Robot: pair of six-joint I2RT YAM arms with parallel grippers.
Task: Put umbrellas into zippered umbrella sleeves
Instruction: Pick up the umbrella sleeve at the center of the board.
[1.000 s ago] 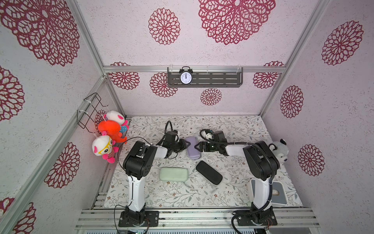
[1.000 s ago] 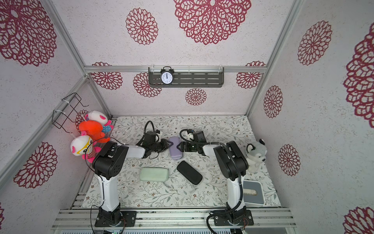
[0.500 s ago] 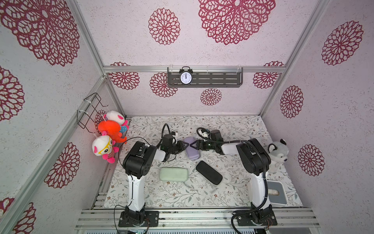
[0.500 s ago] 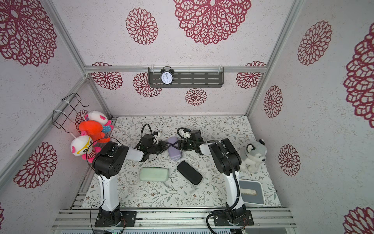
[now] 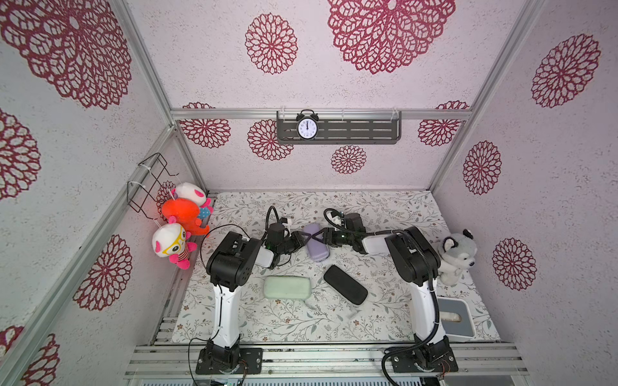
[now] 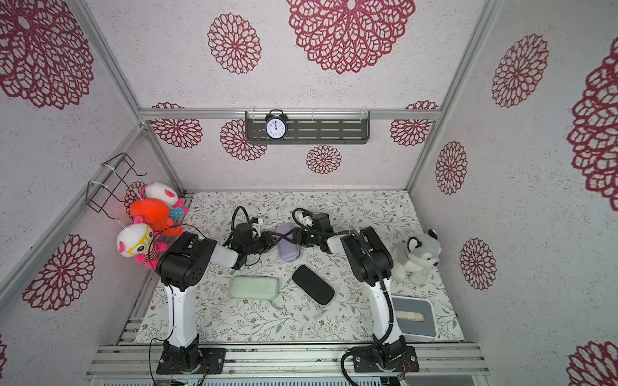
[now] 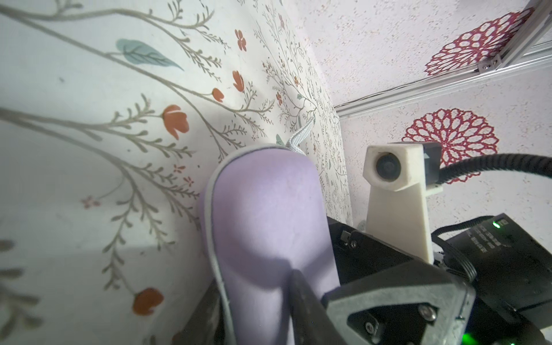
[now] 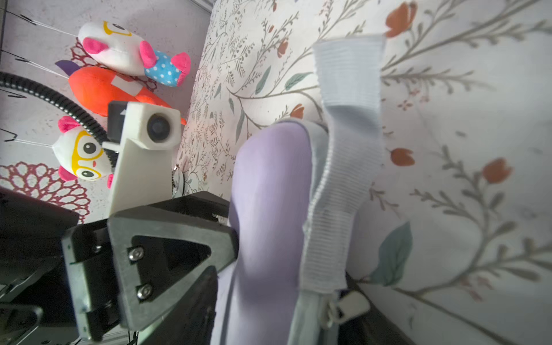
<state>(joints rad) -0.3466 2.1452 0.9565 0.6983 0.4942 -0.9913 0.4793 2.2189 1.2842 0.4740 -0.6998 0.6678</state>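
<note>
The lilac sleeve [image 5: 319, 254] lies crosswise between left gripper [image 5: 306, 238], pinching its side, and right gripper [image 5: 320, 236] (at the zip edge [image 8: 310, 233], grip unclear).

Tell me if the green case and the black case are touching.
Apart. Both top views show flowered cloth between the green case and the black case.

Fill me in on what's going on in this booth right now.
Both arms are on the lilac sleeve in the middle of the table. The left gripper and the right gripper reach in from opposite sides, jaws around it; whether they press on it is unclear. It looks closed. The mint green sleeve and the black sleeve lie closed nearer the arm bases, untouched. No loose umbrella shows.
</note>
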